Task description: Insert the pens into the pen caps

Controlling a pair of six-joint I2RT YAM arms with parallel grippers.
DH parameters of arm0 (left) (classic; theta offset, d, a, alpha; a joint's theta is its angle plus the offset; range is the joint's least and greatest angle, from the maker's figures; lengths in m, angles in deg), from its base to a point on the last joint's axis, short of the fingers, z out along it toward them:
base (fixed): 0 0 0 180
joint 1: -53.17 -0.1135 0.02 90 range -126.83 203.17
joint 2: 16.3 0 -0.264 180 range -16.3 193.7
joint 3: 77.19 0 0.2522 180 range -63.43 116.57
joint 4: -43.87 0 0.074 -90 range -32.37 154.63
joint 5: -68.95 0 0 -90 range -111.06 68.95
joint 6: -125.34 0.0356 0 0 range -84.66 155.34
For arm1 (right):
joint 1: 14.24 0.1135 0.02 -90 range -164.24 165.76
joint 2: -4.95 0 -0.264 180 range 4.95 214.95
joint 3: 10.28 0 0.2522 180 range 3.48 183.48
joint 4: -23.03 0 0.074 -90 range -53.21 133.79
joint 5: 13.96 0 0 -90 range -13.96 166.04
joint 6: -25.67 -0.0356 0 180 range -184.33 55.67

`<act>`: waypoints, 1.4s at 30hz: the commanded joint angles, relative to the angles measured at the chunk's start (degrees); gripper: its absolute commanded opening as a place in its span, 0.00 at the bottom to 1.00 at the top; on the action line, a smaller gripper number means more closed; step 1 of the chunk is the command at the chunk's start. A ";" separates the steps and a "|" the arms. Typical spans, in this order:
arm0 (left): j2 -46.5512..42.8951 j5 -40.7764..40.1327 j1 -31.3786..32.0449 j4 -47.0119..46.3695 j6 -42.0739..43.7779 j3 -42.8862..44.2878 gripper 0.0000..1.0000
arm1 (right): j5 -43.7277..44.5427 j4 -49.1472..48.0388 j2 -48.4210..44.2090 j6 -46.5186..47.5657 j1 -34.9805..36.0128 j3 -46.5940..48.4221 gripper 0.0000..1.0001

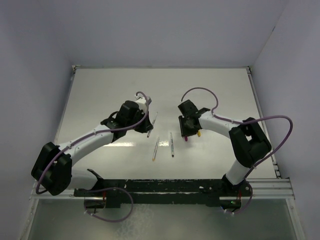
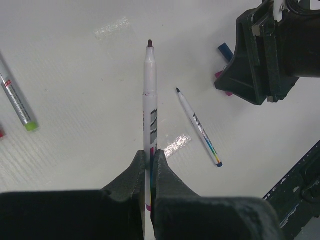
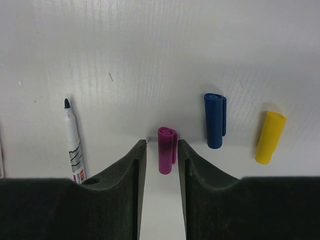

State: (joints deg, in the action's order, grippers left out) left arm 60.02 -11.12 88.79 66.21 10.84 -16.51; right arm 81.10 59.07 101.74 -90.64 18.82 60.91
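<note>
My left gripper [image 2: 150, 152] is shut on a silvery pen [image 2: 150, 100] that points away from me, dark red-purple tip up front, well above the table. In the top view this gripper [image 1: 146, 129] is left of centre. My right gripper [image 3: 161, 146] is open, one jaw on each side of the purple cap [image 3: 167, 150], which lies on the table nearer the right finger. A blue cap [image 3: 215, 120] and a yellow cap [image 3: 270, 136] lie to its right. In the top view the right gripper [image 1: 186, 133] is over the caps.
A dark-tipped pen [image 2: 198, 127] lies loose between the grippers and also shows in the right wrist view [image 3: 73, 140]. A green-ended pen [image 2: 15, 102] lies to the left. A yellow-tipped pen [image 1: 155, 149] lies mid-table. The black rail [image 1: 170, 187] runs along the near edge.
</note>
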 commanded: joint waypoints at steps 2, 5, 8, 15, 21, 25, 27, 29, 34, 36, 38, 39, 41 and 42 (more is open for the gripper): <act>-0.43 1.56 -0.97 -3.12 -0.43 -0.34 0.00 | 1.22 3.30 -1.64 0.55 0.40 1.48 0.34; -0.20 1.88 -1.32 -3.17 -0.33 -0.25 0.00 | 1.18 3.55 -1.79 0.35 0.43 1.05 0.33; -0.03 2.17 -1.58 -3.18 -0.32 -0.18 0.00 | 0.94 3.05 -1.79 0.06 0.43 0.70 0.33; 0.08 2.43 -1.85 -2.80 0.00 -0.16 0.00 | 0.74 1.31 -0.04 -0.14 0.43 0.75 0.32; -0.08 2.28 -1.96 -2.43 0.08 -0.26 0.00 | 0.06 2.30 0.72 -0.54 0.42 0.75 0.30; -0.18 2.00 -2.06 -2.42 0.25 -0.48 0.00 | 0.04 3.74 0.59 -0.51 0.37 0.73 0.30; -0.13 2.02 -2.19 -2.46 0.28 -0.51 0.00 | 0.25 3.90 0.87 -0.29 0.42 0.71 0.29; -0.05 2.02 -2.23 -2.58 0.34 -0.49 0.00 | 0.30 4.06 1.65 -0.16 0.49 0.71 0.27; 0.06 2.02 -2.31 -2.67 0.45 -0.49 0.00 | 0.08 4.86 2.99 -0.16 0.52 0.71 0.20; 0.19 2.02 -2.40 -2.68 0.54 -0.44 0.00 | 0.12 5.12 3.13 -0.03 0.47 0.75 0.14; 0.37 2.02 -2.40 -2.69 0.68 -0.43 0.00 | 0.32 5.31 3.07 0.18 0.49 0.74 0.04; 0.41 2.02 -2.39 -2.69 0.67 -0.42 0.00 | 0.42 5.27 2.91 0.35 0.51 0.75 0.00; 0.52 1.94 -2.46 -2.59 0.76 -0.27 0.00 | 0.48 5.00 2.56 0.85 0.50 1.13 0.00; 0.55 1.86 -2.40 -2.56 0.76 -0.14 0.00 | 0.60 4.97 2.39 0.96 0.49 1.87 0.00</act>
State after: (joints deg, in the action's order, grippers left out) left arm 60.48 -9.48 86.87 65.79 10.91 -16.95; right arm 81.08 61.82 102.94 -90.62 18.86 61.82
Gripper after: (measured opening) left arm 0.029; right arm 0.026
